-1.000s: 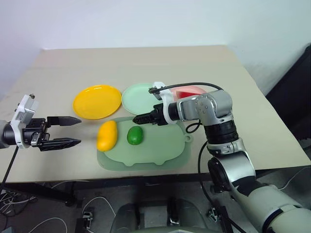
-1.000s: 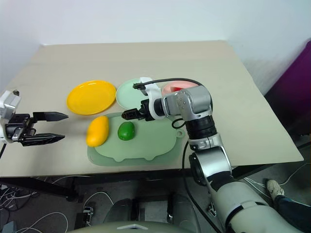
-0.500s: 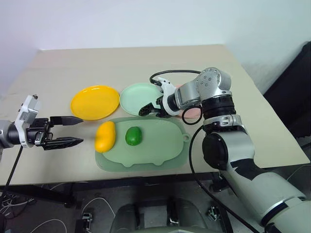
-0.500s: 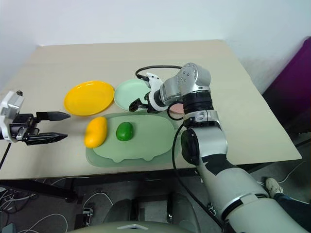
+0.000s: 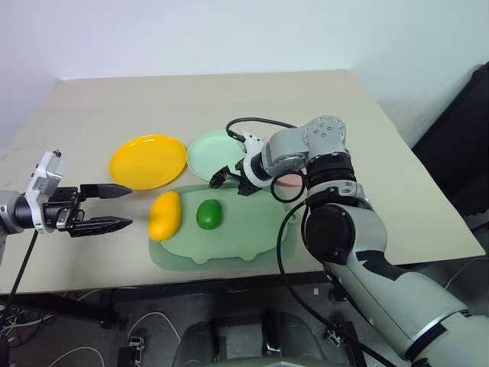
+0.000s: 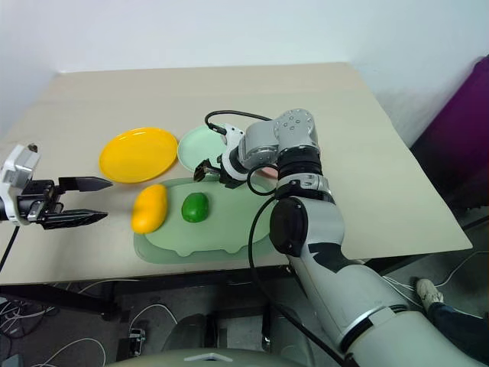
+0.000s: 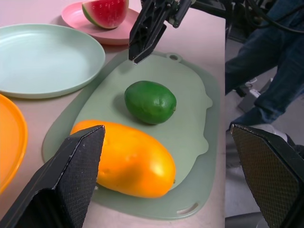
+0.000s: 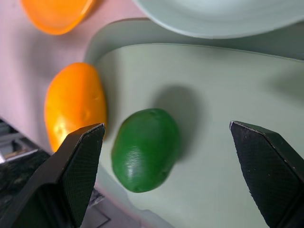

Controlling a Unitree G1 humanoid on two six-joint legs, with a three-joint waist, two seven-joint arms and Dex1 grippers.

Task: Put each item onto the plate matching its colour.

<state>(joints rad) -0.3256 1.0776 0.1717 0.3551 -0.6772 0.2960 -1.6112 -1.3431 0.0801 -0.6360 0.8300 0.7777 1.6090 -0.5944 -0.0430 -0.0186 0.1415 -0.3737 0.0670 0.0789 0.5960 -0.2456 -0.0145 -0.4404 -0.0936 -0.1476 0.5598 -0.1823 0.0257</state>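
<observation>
- Head views: a beige counter (image 5: 321, 92) carries a yellow plate (image 5: 148, 161), a mint green plate (image 5: 215, 151) beside it and a pink plate (image 5: 294, 180), the last mostly hidden behind the right arm.
- In front of the plates lies a pale green mat (image 5: 237, 241). The mango (image 5: 165, 215) rests on the mat's left edge, and the green fruit (image 5: 208, 214) lies just beside it on the mat.
- The right hand (image 5: 227, 180) hangs over the far edge of the mat, above and beyond the green fruit, fingers spread wide and holding nothing.
- The left hand (image 5: 114, 205) hovers over the counter's left side, level with the mango, fingers wide apart and empty.
- Left wrist view: the watermelon wedge (image 7: 105, 12) sits on the pink plate; the mint plate is bare. The mango and green fruit lie on the mat between this hand's spread fingers (image 7: 71, 183).
- Right wrist view: the green fruit lies between the wide-set fingers (image 8: 78, 164), not touching either one, with the mango beside it.
</observation>
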